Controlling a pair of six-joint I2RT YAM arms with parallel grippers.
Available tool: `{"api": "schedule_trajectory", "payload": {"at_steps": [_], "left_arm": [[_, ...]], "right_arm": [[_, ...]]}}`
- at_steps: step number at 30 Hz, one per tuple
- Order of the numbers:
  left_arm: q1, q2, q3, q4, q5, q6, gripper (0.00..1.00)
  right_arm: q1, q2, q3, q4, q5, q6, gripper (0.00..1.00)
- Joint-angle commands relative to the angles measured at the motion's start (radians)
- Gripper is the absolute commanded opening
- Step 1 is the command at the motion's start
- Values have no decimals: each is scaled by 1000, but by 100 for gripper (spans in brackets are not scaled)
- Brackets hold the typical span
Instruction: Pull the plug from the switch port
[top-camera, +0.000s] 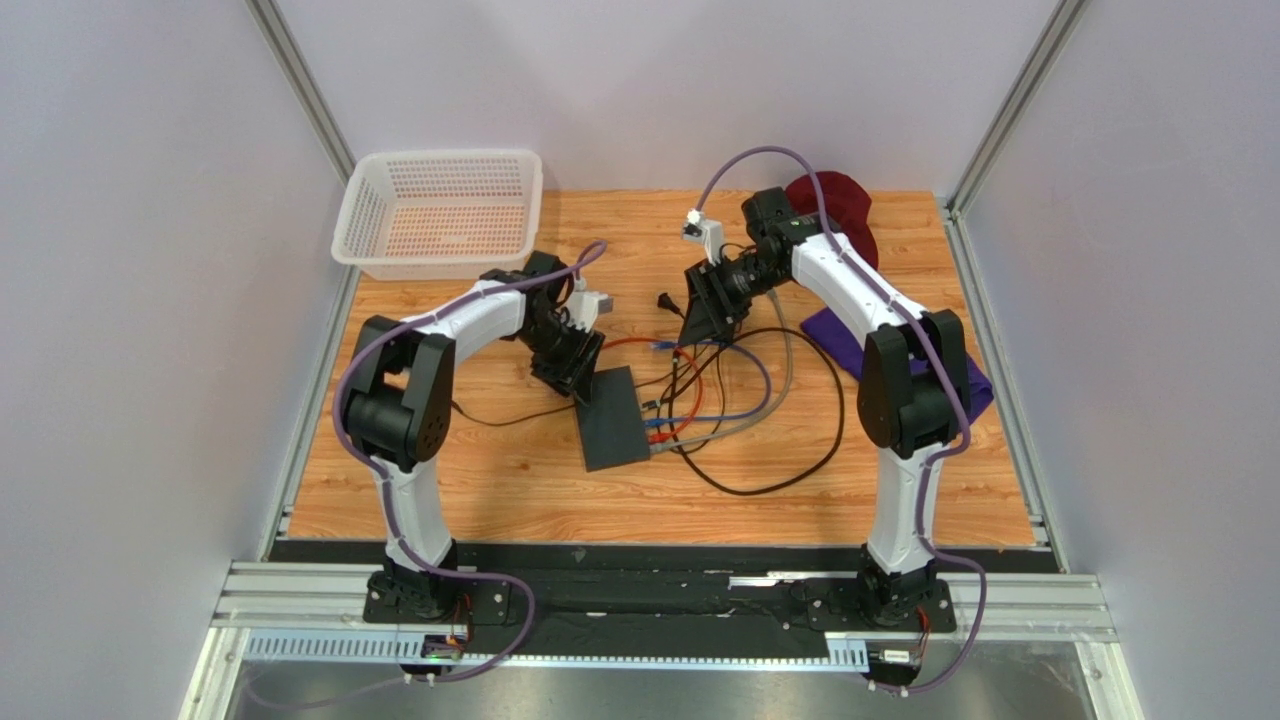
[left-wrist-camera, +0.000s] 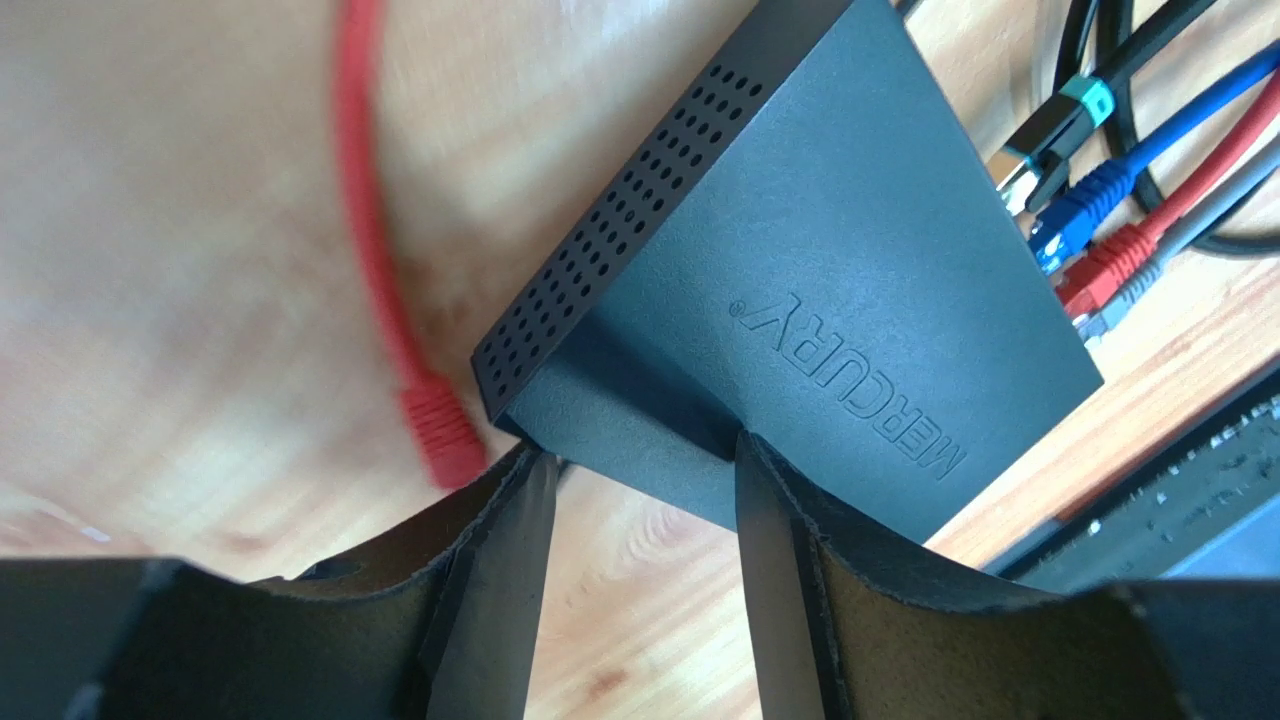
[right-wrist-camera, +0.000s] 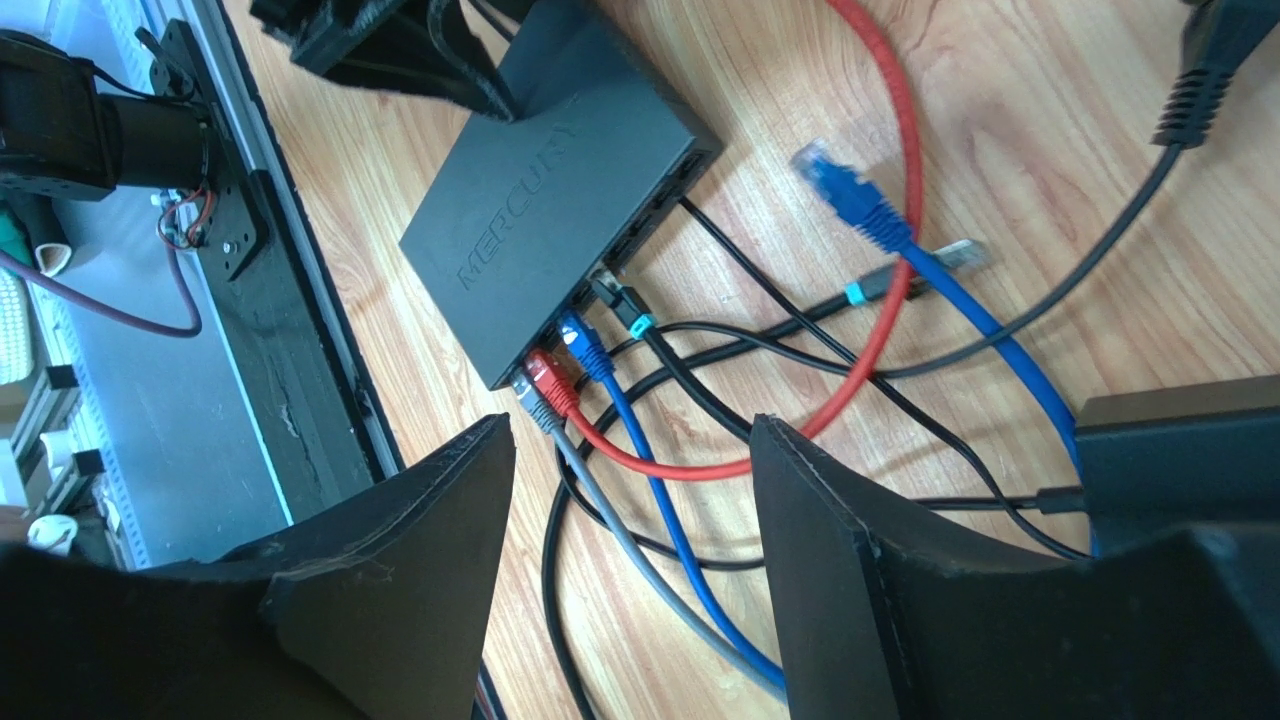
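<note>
The dark grey switch (top-camera: 613, 417) lies flat mid-table, marked MERCURY (left-wrist-camera: 842, 300) (right-wrist-camera: 556, 225). Along its port edge sit a black green-banded plug (right-wrist-camera: 616, 300), a blue plug (right-wrist-camera: 586, 348), a red plug (right-wrist-camera: 553, 383) and a grey plug (right-wrist-camera: 534, 402); other ports (right-wrist-camera: 661, 195) are empty. My left gripper (top-camera: 579, 375) (left-wrist-camera: 639, 450) is open, its fingertips at the switch's far end opposite the ports, one by the corner, one over the top. My right gripper (top-camera: 706, 308) (right-wrist-camera: 631, 435) is open and empty, held above the cables beyond the plugs.
A loose blue plug (right-wrist-camera: 842, 188) and a loose red plug (left-wrist-camera: 436, 428) lie on the wood. Black, red, blue and grey cables loop right of the switch (top-camera: 751, 435). A white basket (top-camera: 443, 210) stands back left. Maroon (top-camera: 834, 203) and purple (top-camera: 969, 383) cloths lie right.
</note>
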Motion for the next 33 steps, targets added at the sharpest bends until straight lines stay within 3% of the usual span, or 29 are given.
{"api": "schedule_trajectory", "payload": {"at_steps": [1, 3, 7, 11, 16, 24, 27, 33], "left_arm": [[-21, 128, 199, 25, 23, 57, 55], [-21, 168, 300, -7, 63, 69, 55], [-10, 123, 328, -23, -14, 69, 60], [13, -9, 241, -23, -26, 40, 66], [13, -132, 123, 42, 144, 2, 67], [13, -97, 24, 60, 354, -17, 57], [13, -57, 40, 34, 347, 34, 54], [12, 6, 28, 40, 286, -2, 54]], "right_arm": [[6, 75, 41, -33, -33, -32, 63], [6, 96, 55, -42, -37, -32, 62], [9, 122, 76, -85, -74, -62, 62], [13, 198, 139, -183, -109, -177, 62], [21, 251, 150, -211, -148, -207, 61], [36, 308, 164, -199, -152, -221, 59], [35, 331, 161, -177, -163, -201, 58], [40, 354, 121, -103, -163, -126, 57]]}}
